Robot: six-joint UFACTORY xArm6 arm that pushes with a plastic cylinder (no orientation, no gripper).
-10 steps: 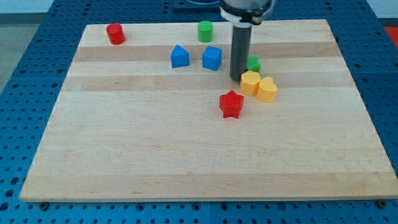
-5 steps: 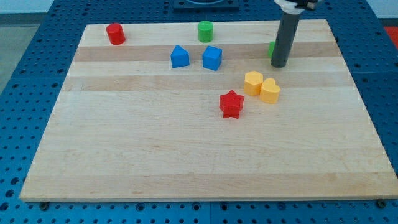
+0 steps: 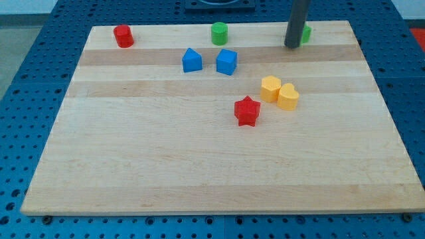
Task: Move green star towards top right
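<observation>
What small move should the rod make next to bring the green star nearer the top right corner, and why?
Probably one more short push toward the view's upper right. My tip sits at the left side of the green star, which is mostly hidden behind the rod and lies near the board's top edge, but some wood remains between it and the right corner.

Pale, matt wooden board (image 3: 199, 166) — smooth grain; perforated blue metal table (image 3: 20, 99) beneath.
</observation>
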